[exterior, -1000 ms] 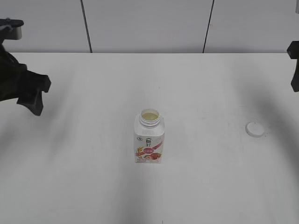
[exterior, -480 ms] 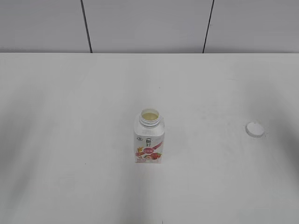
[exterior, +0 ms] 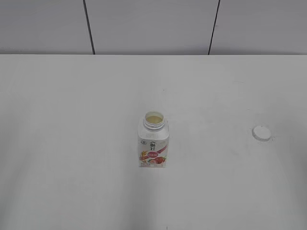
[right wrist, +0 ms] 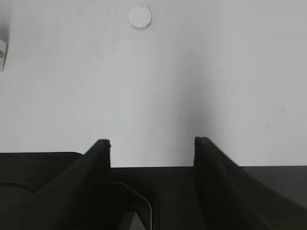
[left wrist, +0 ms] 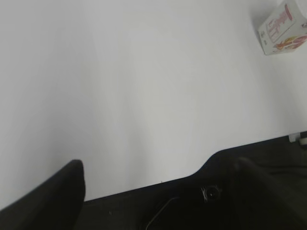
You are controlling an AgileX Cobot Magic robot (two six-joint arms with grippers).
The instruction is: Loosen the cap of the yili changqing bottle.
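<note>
The yili changqing bottle point(exterior: 153, 143) stands upright mid-table with its threaded neck open and pale liquid showing inside. It also shows in the left wrist view point(left wrist: 283, 28) at the top right. The white cap point(exterior: 261, 132) lies flat on the table well to the bottle's right, apart from it. It also shows in the right wrist view point(right wrist: 140, 17). My left gripper point(left wrist: 158, 165) is open and empty, far from the bottle. My right gripper point(right wrist: 152, 142) is open and empty, with the cap some way ahead of it. Neither gripper shows in the exterior view.
The white table point(exterior: 72, 120) carries only the bottle and the cap. A grey panelled wall point(exterior: 148, 26) runs along the back edge. A sliver of the bottle shows at the left edge of the right wrist view point(right wrist: 2, 55).
Both arms, seen at the left and right edges one second ago, have drawn out of the exterior view. The bottle and the cap have not moved.
</note>
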